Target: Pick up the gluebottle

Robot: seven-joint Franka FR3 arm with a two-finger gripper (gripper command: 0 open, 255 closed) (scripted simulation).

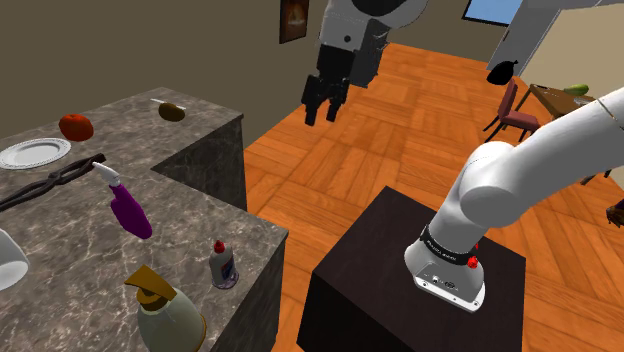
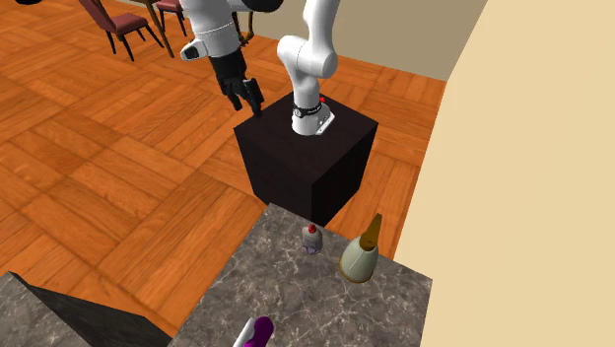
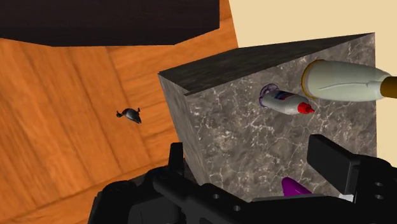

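Okay, status. Wood floor all round. The grey marbled counter takes the shoulder view's left. The dark box stand sits off its corner with a gap of floor between them. The white arm rises from the stand and arches over. That puts the gripper above the floor, well apart from the counter. Its fingers are spread: in the wrist view I see both standing apart, with the counter's corner showing between them.

On the counter, the cream bottle with a gold pump top is at the end nearest the stand. A white plate is far back. A purple spray bottle looks to be lying mid-counter. A red tomato sits just behind the plate.

The glue bottle is small, with a grey body and red cap. It stands upright close to the counter edge facing the stand, just beside the cream bottle, not touching it.
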